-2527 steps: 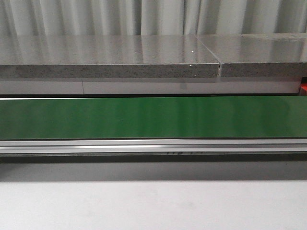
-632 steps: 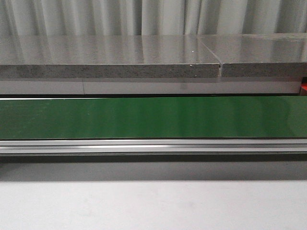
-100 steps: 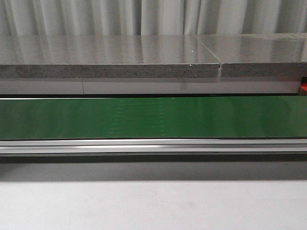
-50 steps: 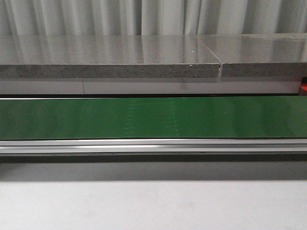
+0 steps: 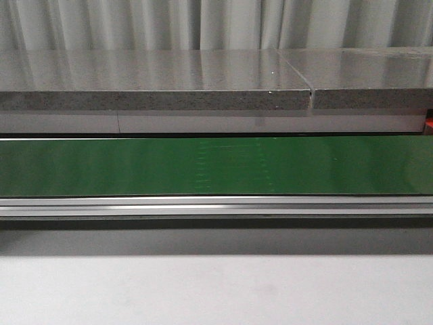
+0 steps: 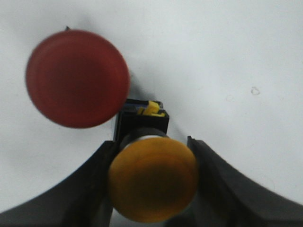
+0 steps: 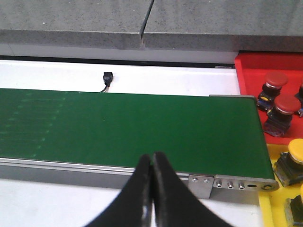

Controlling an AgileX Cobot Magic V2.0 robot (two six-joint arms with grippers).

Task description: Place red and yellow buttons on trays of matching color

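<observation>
A: Left gripper (image 6: 152, 182)?
B: Clamped on a yellow button (image 6: 153, 178), one dark finger (image 6: 85, 189) against each side of the round cap. Black housing with a small yellow clip visible just beyond the cap.

A: Anything near it?
B: A red button (image 6: 77, 78), just beside the yellow one, cap blurred, over a plain white surface (image 6: 227, 56). Touching or slightly apart: cannot tell.

A: Right gripper (image 7: 152, 177)?
B: Closed on nothing, the two black fingertips pressed together, poised at the near edge of the green conveyor belt (image 7: 128, 125).

A: On the belt?
B: Bare green, faint dotted marks toward one end. Metal side rail (image 7: 94, 168) along the near edge, an end bracket with small screws at the corner.

A: Trays?
B: Off the belt's end, seen from the right wrist. Red tray (image 7: 248, 71) farther back, holding three red buttons (image 7: 276, 80) (image 7: 287, 104) on dark bases, one cut off by the frame edge. Yellow tray (image 7: 277, 194) nearer, holding a yellow button (image 7: 294, 150) on a dark base, cut off by the frame edge; another dark-based piece at the very corner, colour hard to tell.

A: Behind the belt?
B: White strip with a small black connector (image 7: 108, 75) on a short cable, then grey speckled slabs (image 7: 71, 19) with a seam between them.

A: Front view?
B: Only belt (image 5: 216, 166), rail, grey slabs and pale curtain (image 5: 216, 24). A sliver of red at the far right edge. No arm visible there.
</observation>
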